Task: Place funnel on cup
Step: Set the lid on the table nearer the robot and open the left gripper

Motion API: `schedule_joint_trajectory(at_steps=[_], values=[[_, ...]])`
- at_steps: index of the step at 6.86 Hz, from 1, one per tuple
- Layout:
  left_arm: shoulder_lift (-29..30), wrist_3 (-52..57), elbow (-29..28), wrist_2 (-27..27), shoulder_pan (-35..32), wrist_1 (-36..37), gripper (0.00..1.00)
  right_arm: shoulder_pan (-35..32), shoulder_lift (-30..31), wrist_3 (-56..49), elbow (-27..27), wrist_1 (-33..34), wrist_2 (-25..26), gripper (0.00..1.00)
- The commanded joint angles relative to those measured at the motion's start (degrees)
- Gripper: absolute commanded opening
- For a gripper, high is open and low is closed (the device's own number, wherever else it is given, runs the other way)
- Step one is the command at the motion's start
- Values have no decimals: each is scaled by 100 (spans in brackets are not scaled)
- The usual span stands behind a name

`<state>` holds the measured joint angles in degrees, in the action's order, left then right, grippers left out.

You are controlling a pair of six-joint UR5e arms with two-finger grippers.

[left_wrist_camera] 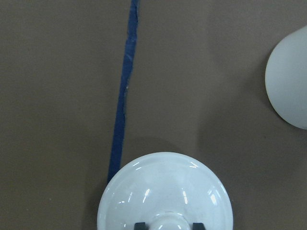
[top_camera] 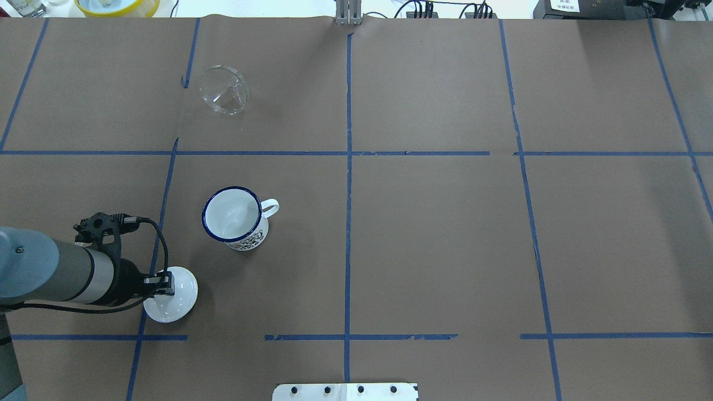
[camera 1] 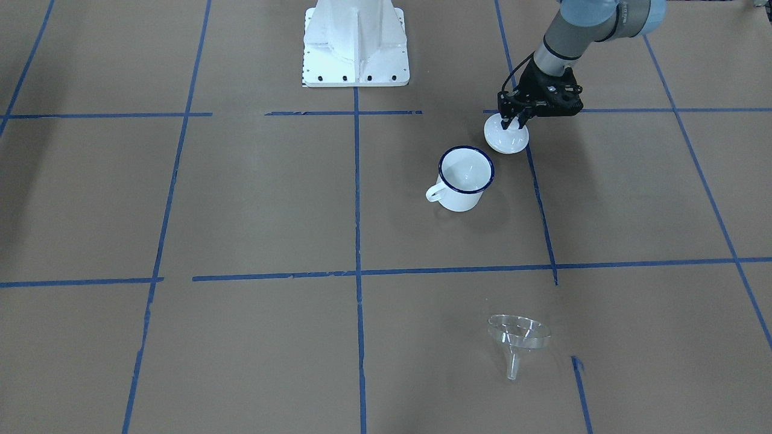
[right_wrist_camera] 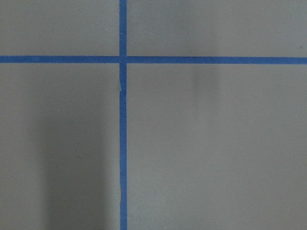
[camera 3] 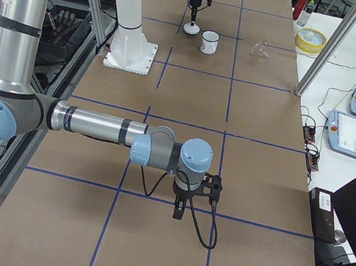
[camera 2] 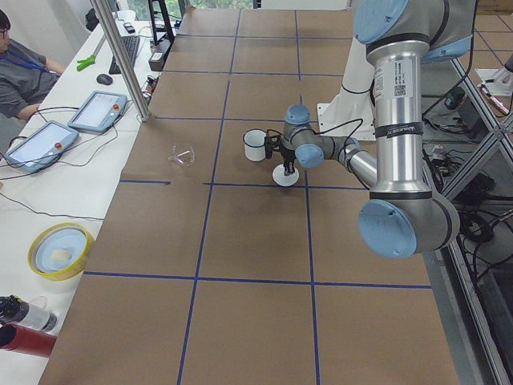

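The clear funnel (camera 1: 518,334) lies on its side on the brown table, far from the robot; it also shows in the overhead view (top_camera: 224,89). The white cup (camera 1: 464,178) with the dark blue rim stands upright and empty (top_camera: 234,220). My left gripper (camera 1: 512,123) points down beside the cup and is shut on the knob of a round white lid (camera 1: 509,141), at or just above the table (top_camera: 175,298). In the left wrist view the fingertips (left_wrist_camera: 139,225) flank the knob. My right gripper (camera 3: 179,210) hangs over bare table far from all this; it is wide open.
The robot's white base (camera 1: 356,42) stands at the table's robot-side edge. Blue tape lines (camera 1: 357,193) cross the brown paper. A yellow-rimmed bowl (top_camera: 117,5) sits past the far table edge.
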<state>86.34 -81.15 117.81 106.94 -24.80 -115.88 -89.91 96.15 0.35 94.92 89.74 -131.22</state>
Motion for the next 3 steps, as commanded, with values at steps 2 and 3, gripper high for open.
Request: schedule_joint_trajectory(at_steps=[2,3], values=[[40,-42,-30,-24,45,48,50,0,0,0,-8,0,0,100],[58,-42,-21,-50,45,48,99,0,0,0,0,0,0,100]])
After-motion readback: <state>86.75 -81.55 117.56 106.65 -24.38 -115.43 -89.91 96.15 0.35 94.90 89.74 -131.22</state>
